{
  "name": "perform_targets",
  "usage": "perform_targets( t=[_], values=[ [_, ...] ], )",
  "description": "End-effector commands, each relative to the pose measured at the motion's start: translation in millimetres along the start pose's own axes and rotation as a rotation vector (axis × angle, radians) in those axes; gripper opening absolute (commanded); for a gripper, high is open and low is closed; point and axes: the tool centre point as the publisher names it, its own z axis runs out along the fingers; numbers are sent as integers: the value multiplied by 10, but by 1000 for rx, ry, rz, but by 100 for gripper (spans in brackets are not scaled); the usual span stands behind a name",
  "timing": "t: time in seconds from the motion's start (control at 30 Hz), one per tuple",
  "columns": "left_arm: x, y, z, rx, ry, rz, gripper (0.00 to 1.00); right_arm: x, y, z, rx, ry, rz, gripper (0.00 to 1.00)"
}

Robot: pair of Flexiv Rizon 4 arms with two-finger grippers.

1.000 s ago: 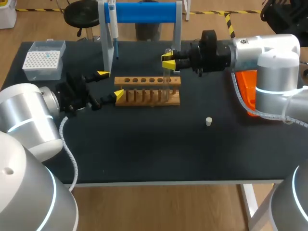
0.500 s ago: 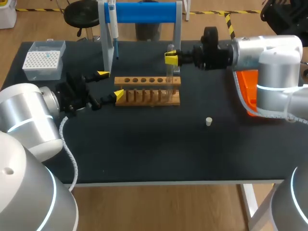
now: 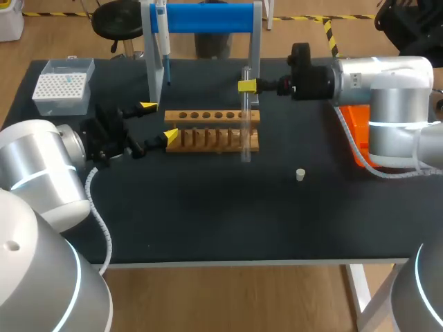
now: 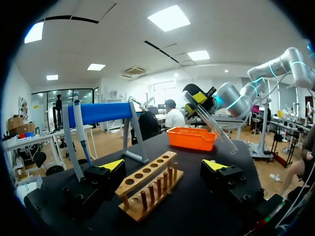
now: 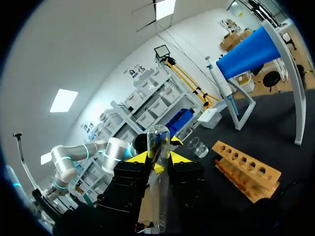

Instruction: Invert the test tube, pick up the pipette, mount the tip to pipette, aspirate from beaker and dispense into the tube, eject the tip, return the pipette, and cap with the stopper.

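Note:
My right gripper (image 3: 247,86) is shut on a clear test tube (image 3: 245,131), holding it near one end above the right end of the wooden rack (image 3: 208,131). In the left wrist view the test tube (image 4: 211,123) hangs tilted from the right gripper (image 4: 199,97). In the right wrist view the test tube (image 5: 158,187) lies between the yellow tips of the right gripper (image 5: 158,158). My left gripper (image 3: 158,121) stands open at the rack's left end, and the rack (image 4: 150,184) sits beyond and below its fingers without touching. The pipette (image 3: 160,34) hangs on the blue stand (image 3: 208,17). A white stopper (image 3: 300,174) lies on the table.
A tip box (image 3: 64,85) stands at the far left. An orange tray (image 3: 354,135) lies under my right arm. A small glass beaker (image 5: 197,146) shows beyond the rack in the right wrist view. The table's front half holds only the stopper.
The right gripper has kept hold of the tube and turned its wrist. The tube now hangs tilted in front of the rack. The left arm has kept still.

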Motion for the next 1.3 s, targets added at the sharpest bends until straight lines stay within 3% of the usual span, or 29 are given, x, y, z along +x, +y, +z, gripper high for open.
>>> perform_targets(
  t=[0.03, 0.23, 0.4, 1.3],
  values=[
    [18, 0, 9, 0, -7, 1, 100, 3, -51, 5, 52, -19, 707, 0],
    [18, 0, 9, 0, -7, 1, 100, 15, -104, -4, 80, -18, 815, 0],
    [18, 0, 9, 0, -7, 1, 100, 54, -119, -13, 81, 7, 829, 0],
    [18, 0, 9, 0, -7, 1, 100, 177, -137, -67, 99, 112, 760, 0]
  ],
)
